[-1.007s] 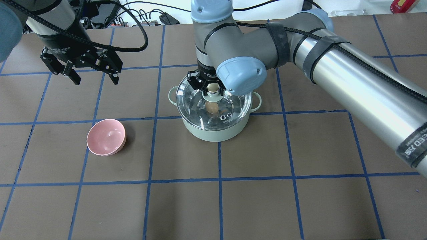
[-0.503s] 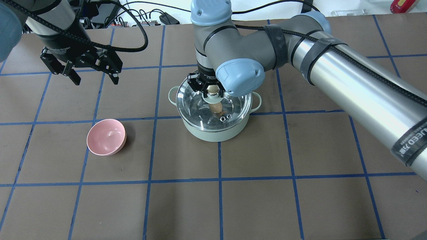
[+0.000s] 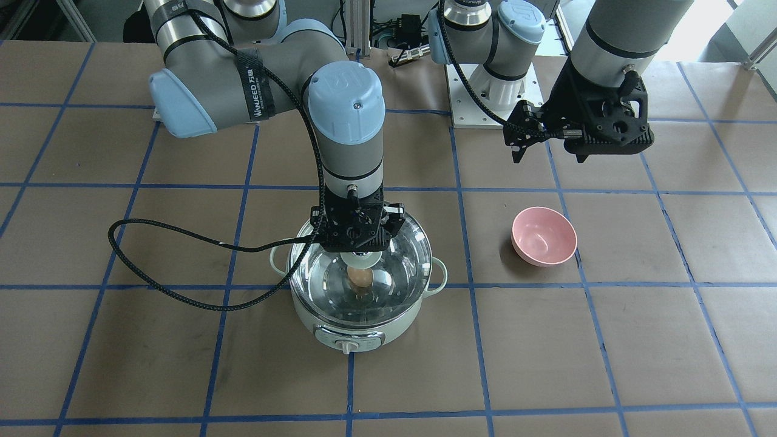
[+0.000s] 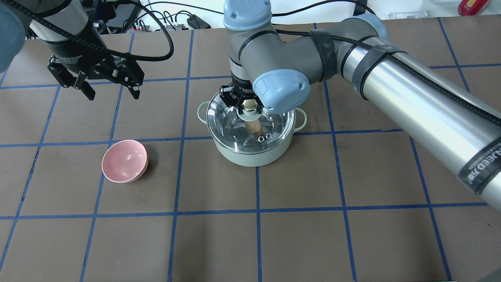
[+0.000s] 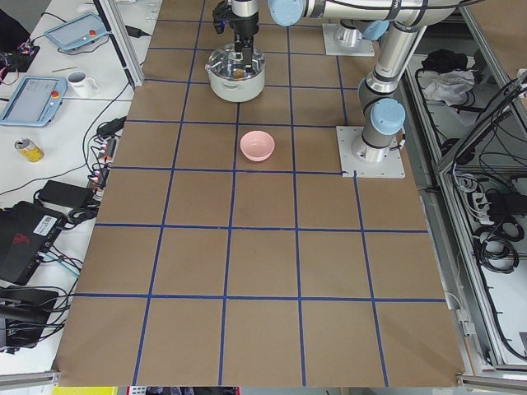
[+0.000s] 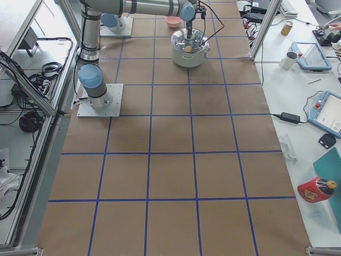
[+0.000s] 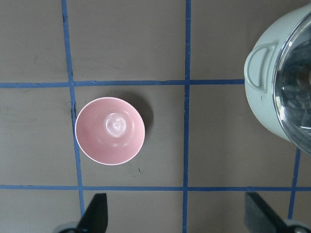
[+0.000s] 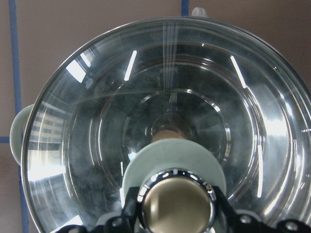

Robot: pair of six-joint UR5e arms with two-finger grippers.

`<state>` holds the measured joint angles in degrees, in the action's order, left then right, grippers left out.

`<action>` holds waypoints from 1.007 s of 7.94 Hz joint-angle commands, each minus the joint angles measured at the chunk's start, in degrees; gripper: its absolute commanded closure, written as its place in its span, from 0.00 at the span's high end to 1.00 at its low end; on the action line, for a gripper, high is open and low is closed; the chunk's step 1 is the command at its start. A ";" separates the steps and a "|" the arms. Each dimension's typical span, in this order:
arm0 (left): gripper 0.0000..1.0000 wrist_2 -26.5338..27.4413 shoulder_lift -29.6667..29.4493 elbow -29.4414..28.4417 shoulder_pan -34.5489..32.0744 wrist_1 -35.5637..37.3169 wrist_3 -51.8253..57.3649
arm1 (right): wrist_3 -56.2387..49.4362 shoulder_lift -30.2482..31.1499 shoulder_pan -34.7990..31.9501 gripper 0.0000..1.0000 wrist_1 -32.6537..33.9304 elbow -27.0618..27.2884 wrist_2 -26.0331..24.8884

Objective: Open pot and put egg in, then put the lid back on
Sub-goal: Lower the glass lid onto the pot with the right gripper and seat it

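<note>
My right end effector (image 4: 249, 105) is gripping the clear glass dome lid (image 4: 231, 125) atop the round mint-green pot (image 4: 250, 156), my left end effector (image 4: 112, 94) hanging released near a round pink bowl (image 4: 125, 161).

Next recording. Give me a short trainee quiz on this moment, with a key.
1. Fill in: the left gripper, hanging above the gridded table apart from the round pink bowl, has its jaws ____.
2. Where is the small tan-brown egg? A: inside the round mint-green pot, under the clear glass dome lid; B: in the bowl; C: on the table.
3. True or false: the right gripper is far from the lid's knob.
Key: 1 open. 2 A. 3 false; its jaws clasp the knob.
</note>
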<state>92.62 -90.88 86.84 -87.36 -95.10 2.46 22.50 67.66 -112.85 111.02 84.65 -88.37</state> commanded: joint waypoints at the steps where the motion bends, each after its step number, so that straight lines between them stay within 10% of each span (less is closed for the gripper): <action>1: 1.00 -0.07 0.01 0.00 0.00 0.00 0.08 | -0.18 0.01 0.00 0.00 0.52 0.07 -0.13; 8: 1.00 -0.16 0.01 0.00 0.00 0.00 0.08 | -1.50 0.45 0.00 0.00 0.52 0.78 0.04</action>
<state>92.46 -90.88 86.83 -87.30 -95.10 2.58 21.17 67.82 -112.82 111.52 85.13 -88.50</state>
